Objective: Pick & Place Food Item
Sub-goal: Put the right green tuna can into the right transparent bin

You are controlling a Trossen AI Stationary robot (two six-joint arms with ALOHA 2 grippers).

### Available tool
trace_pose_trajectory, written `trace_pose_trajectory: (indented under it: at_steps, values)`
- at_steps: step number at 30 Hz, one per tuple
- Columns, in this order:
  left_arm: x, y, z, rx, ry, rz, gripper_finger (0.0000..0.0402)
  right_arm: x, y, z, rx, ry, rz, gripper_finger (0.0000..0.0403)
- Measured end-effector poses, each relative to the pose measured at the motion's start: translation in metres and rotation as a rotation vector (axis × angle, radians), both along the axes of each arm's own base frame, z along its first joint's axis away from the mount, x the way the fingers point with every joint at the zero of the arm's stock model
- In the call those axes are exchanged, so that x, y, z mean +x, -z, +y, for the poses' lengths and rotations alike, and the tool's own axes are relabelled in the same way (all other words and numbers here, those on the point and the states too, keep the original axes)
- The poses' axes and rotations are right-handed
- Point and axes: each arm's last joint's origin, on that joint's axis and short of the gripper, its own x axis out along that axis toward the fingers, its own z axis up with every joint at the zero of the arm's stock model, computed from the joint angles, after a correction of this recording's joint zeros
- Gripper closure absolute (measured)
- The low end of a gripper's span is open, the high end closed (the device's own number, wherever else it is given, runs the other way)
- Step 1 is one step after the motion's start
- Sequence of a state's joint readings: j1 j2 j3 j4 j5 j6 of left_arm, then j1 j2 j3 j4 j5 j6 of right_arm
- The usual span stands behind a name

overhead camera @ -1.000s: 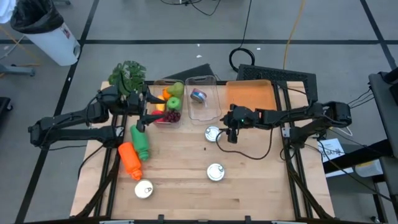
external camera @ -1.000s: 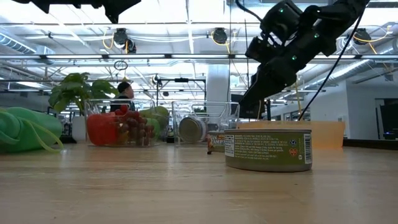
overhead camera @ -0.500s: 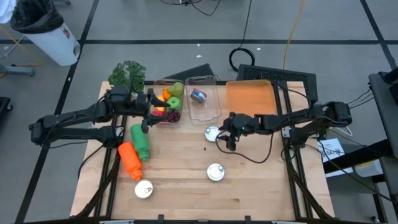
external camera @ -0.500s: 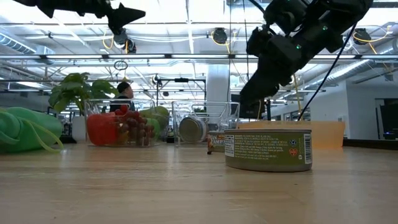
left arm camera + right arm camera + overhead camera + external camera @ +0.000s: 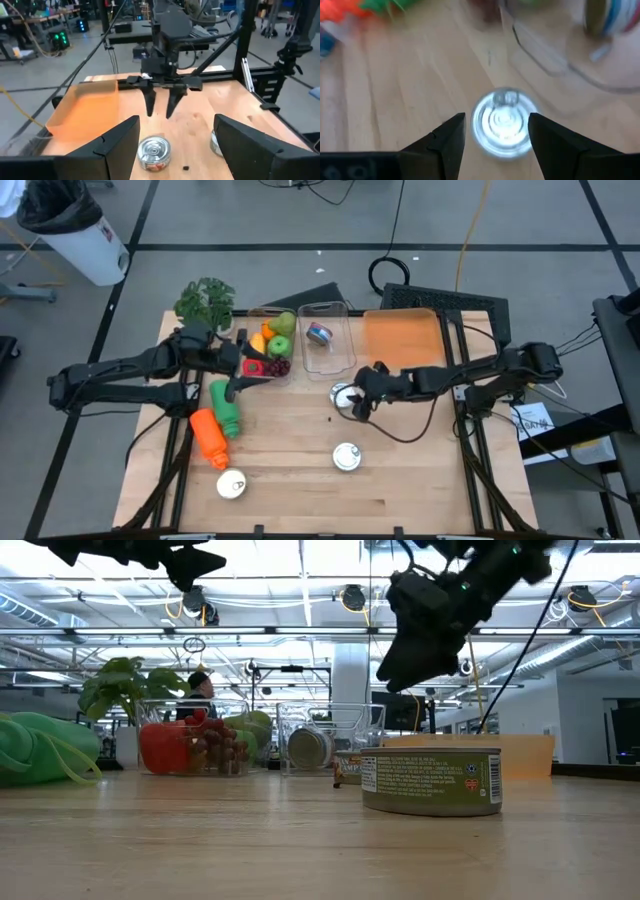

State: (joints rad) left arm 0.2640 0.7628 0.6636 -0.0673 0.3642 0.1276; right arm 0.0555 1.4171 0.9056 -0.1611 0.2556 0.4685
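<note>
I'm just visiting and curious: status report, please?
Right gripper open above can, nothing held. Left gripper open, empty, near fruit bin. Nothing in the way.

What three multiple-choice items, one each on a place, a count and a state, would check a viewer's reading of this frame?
1. Where is the right gripper?
A. Over the orange tray
B. Above the can just in front of the clear bins
C. Beside the potted plant

2. How many cans stand on the bare table, outside the bins?
A. One
B. Three
C. Five

3. How do the right gripper's fingers stand?
A. Apart, with the can showing between them
B. Pressed shut on a bottle
C. Clamped on a fruit

Answers:
1 B: the high view puts the right gripper over that can, and the left wrist view shows its fingers pointing down above it.
2 B: the high view shows that can, a second can and a third can.
3 A: the right wrist view shows the can's lid in the gap between them.
</note>
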Motion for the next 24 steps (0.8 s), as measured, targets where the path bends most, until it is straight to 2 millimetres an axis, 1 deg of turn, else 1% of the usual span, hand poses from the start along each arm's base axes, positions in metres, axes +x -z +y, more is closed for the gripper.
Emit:
trace_pose_trajectory:
  at_steps: [3, 5, 7, 10, 12, 15, 19, 24]
  values:
    - [-0.001, 0.000, -0.001, 0.022, 0.006, -0.003, 0.0135, 0.009, -0.005, 0.006, 0.030, 0.046, 0.058, 0.0187]
    - [-0.001, 0.000, -0.001, 0.032, 0.005, -0.002, 0.0139, 0.018, -0.002, 0.006, 0.026, 0.078, 0.070, 0.0178]
    - [-0.001, 0.000, 0.000, 0.038, -0.020, 0.004, 0.0143, 0.021, 0.011, 0.000, 0.013, 0.143, 0.131, 0.0173]
    - [-0.001, 0.002, 0.002, 0.042, -0.067, 0.022, 0.0143, 0.021, 0.036, -0.011, 0.014, 0.245, 0.256, 0.0171]
    - [-0.001, 0.002, 0.002, 0.046, -0.092, 0.024, 0.0139, 0.020, 0.046, -0.016, 0.029, 0.298, 0.314, 0.0175]
    - [-0.001, 0.002, 0.003, 0.047, -0.103, 0.025, 0.0135, 0.022, 0.056, -0.020, 0.050, 0.341, 0.335, 0.0182]
    - [-0.001, 0.003, 0.003, 0.045, -0.103, 0.033, 0.0142, 0.026, 0.059, -0.020, 0.060, 0.339, 0.317, 0.0187]
    - [-0.001, 0.004, 0.003, 0.038, -0.104, 0.042, 0.0148, 0.026, 0.057, -0.018, 0.079, 0.316, 0.311, 0.0188]
